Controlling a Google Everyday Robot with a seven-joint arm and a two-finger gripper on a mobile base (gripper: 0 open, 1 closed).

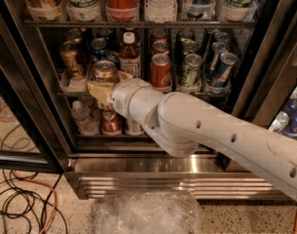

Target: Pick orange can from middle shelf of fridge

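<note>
Gripper [107, 83] at fridge [162, 167] middle shelf [206, 91], 9 o'clock of centre. Fingers [96, 89] apparently clamped on orange can [105, 70]. Red can [160, 72] at its 3 o'clock.

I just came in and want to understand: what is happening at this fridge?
One robot arm reaches into the fridge. Its gripper is closed around the orange can at the front of the middle shelf. The can is not yet out of the fridge.

One end effector [100, 89] sits at the fridge's [213, 93] middle shelf, left of centre, beside one orange can [105, 71]. One brown bottle [130, 57] stands there.
</note>
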